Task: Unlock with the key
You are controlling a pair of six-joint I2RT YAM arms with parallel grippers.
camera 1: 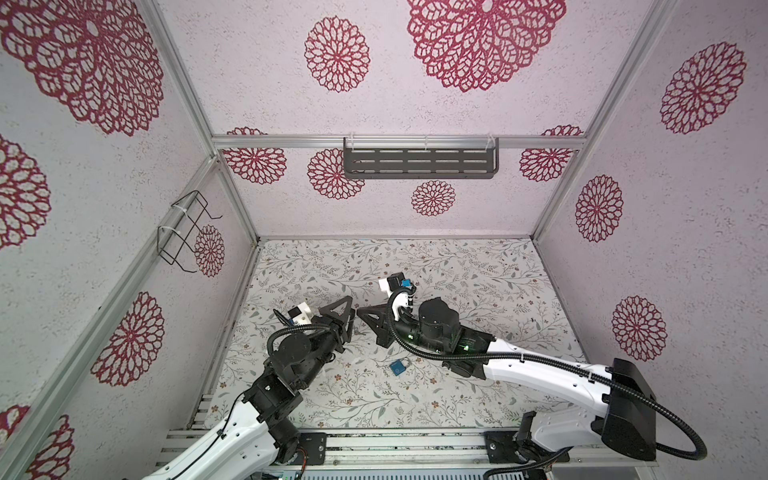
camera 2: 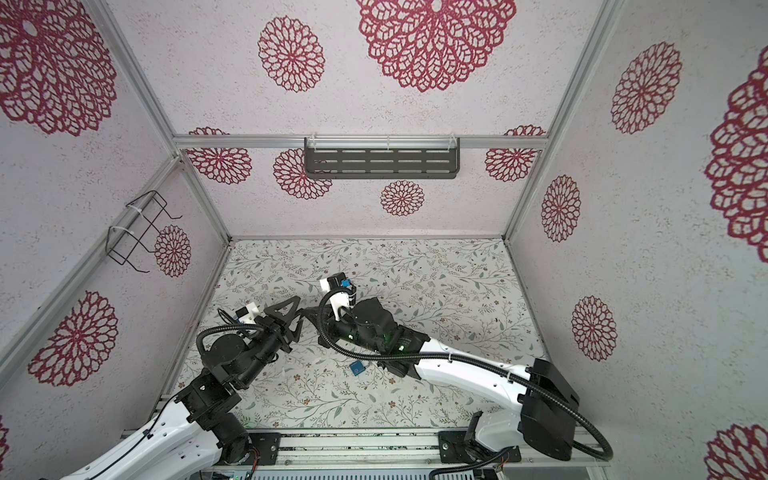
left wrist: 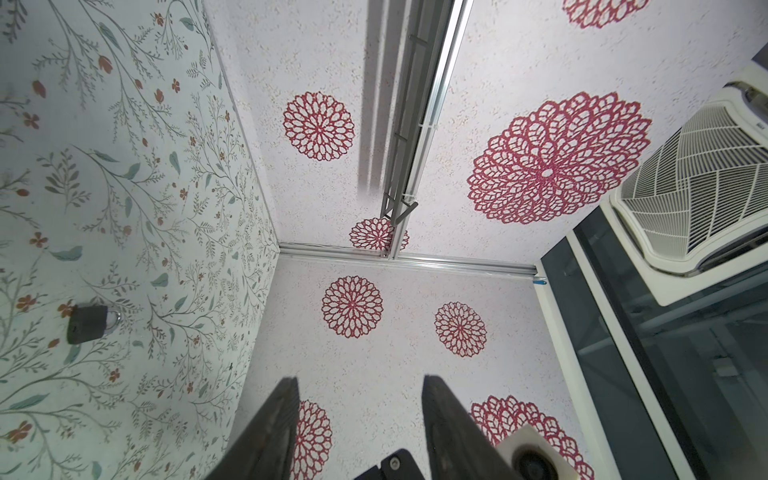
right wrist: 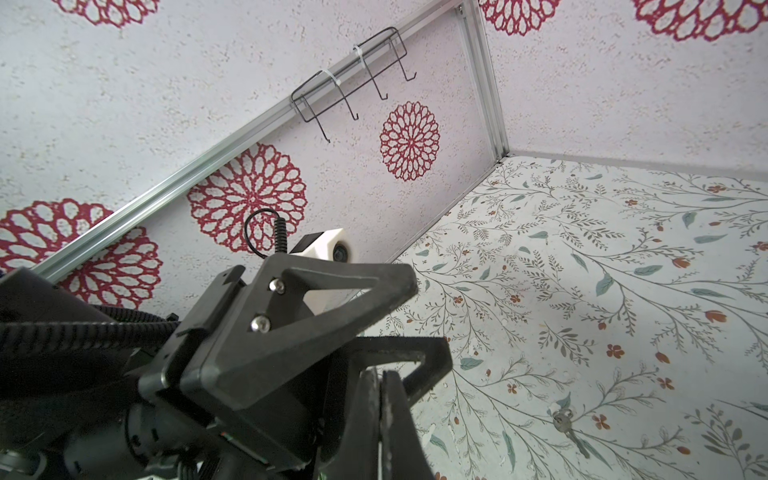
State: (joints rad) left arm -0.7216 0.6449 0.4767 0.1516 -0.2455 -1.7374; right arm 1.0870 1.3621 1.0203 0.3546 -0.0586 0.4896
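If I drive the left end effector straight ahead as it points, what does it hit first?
Probably the right end effector, shut and facing the left end effector tip to tip; any height offset is unclear.

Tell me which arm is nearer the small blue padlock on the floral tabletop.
Right. In both top views the right arm passes just beside the small blue square padlock; the left arm sits farther off to its left.
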